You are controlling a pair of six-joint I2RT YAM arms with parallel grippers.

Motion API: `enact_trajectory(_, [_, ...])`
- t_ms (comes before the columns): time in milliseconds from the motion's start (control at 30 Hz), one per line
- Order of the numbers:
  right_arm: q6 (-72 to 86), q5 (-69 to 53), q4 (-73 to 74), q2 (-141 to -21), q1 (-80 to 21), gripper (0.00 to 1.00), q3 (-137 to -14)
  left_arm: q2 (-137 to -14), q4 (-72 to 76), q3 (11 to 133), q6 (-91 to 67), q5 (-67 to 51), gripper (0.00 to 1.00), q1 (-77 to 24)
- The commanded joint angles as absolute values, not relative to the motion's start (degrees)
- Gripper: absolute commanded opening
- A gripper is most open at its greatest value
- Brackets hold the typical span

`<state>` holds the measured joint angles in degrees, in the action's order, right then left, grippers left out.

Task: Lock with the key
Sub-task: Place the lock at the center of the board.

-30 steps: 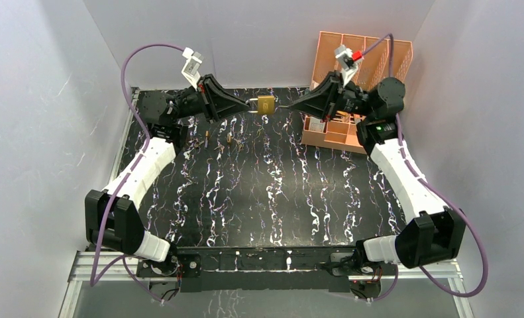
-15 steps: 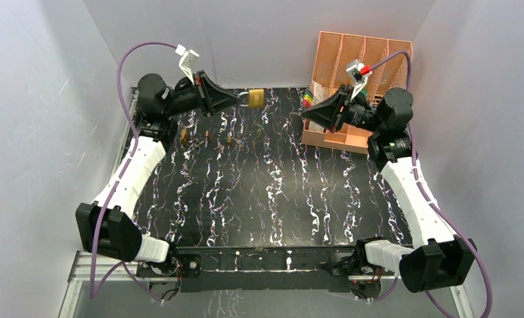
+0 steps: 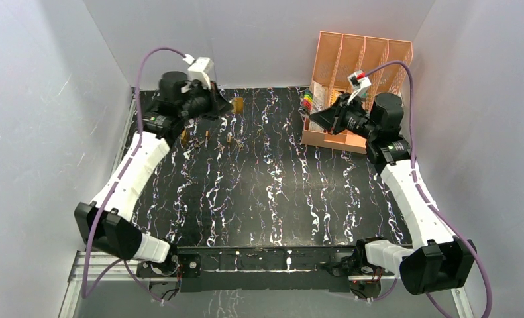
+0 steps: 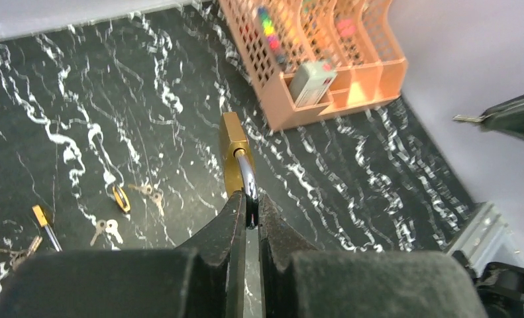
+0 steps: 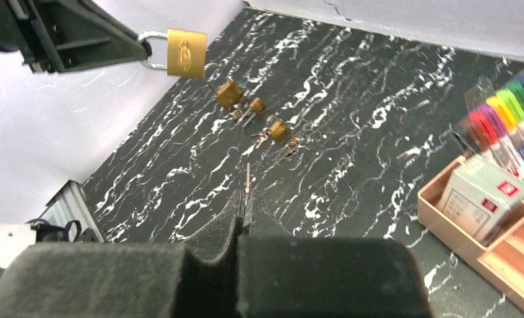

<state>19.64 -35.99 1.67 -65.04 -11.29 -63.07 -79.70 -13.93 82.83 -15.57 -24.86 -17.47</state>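
Note:
My left gripper (image 3: 227,105) is shut on the steel shackle (image 4: 246,173) of a brass padlock (image 3: 238,104) and holds it in the air at the back left. In the left wrist view the padlock body (image 4: 232,154) hangs past my fingertips (image 4: 238,211). My right gripper (image 3: 311,118) is shut on a thin silver key (image 5: 247,177) that sticks out from its tips, in front of the orange organizer. The padlock (image 5: 185,53) and key are well apart. The key tip also shows in the left wrist view (image 4: 467,119).
An orange mesh desk organizer (image 3: 364,61) with markers and a small box stands at the back right. Three small brass padlocks (image 5: 229,93) and loose keys (image 5: 262,138) lie on the black marbled table (image 3: 265,192) at the back left. White walls enclose the table.
The padlock and key were together at the back middle a second ago. My left gripper has pulled the padlock back to the left and my right gripper has drawn the key away to the right.

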Motion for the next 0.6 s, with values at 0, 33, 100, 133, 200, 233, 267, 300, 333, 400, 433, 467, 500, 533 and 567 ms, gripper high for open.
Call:
enact_trajectory(0, [20.82, -29.71, 2.02, -63.92, -12.66, 0.00, -62.53, -83.80, -19.51, 86.80, -10.96, -11.63, 0.00, -24.17])
enact_trajectory(33, [20.83, -28.80, 2.29, -64.09, -13.25, 0.00, -62.15, -84.94, -19.85, 87.03, -11.21, -10.03, 0.00, -25.10])
enact_trajectory(100, [20.76, -26.99, 2.59, -64.52, -14.53, 0.00, -61.27, -87.09, -20.12, 87.24, -11.87, -7.50, 0.00, -26.56])
enact_trajectory(133, [20.56, -26.12, 2.46, -64.80, -15.14, 0.00, -60.55, -88.11, -20.19, 87.35, -12.21, -6.55, 0.00, -27.07])
enact_trajectory(200, [20.02, -22.87, 1.62, -67.61, -18.15, 0.00, -58.50, -92.91, -21.71, 88.76, -12.73, -3.13, 0.00, -29.02])
enact_trajectory(233, [19.96, -21.89, 1.38, -68.61, -19.18, 0.00, -58.35, -94.25, -22.29, 89.28, -12.59, -1.91, 0.00, -29.72])
enact_trajectory(267, [19.91, -20.95, 1.06, -69.77, -20.25, 0.00, -58.19, -95.63, -22.62, 89.81, -12.34, -0.89, 0.00, -30.46])
enact_trajectory(300, [19.69, -19.80, 0.65, -71.02, -21.66, 0.00, -58.18, -96.76, -22.77, 90.14, -12.17, 1.59, 0.00, -31.08])
enact_trajectory(333, [19.42, -18.66, 0.53, -72.29, -23.03, 0.00, -58.41, -97.83, -22.73, 90.23, -12.12, 3.08, 0.00, -31.57])
enact_trajectory(400, [18.77, -16.27, 0.53, -75.07, -25.46, 0.00, -59.20, -99.50, -22.44, 90.43, -12.48, 5.17, 0.00, -32.10])
enact_trajectory(433, [18.68, -15.00, -0.68, -76.39, -26.36, 0.00, -59.54, -100.16, -22.06, 90.42, -12.85, 6.06, 0.00, -32.25])
enact_trajectory(467, [18.68, -14.42, -1.40, -77.72, -27.07, 0.00, -59.92, -100.73, -21.63, 90.44, -13.11, 6.67, 0.00, -32.30])
enact_trajectory(500, [18.95, -14.14, -2.11, -78.90, -27.55, 0.00, -60.08, -101.39, -21.11, 90.44, -13.35, 7.18, 0.00, -32.34])
enact_trajectory(533, [19.75, -13.93, -2.82, -80.13, -27.83, 0.00, -59.99, -101.94, -20.61, 90.42, -13.56, 7.48, 0.00, -32.39])
enact_trajectory(567, [20.43, -13.82, -3.82, -81.31, -28.17, 0.00, -59.84, -102.48, -20.31, 90.59, -13.64, 7.60, 0.00, -32.35])
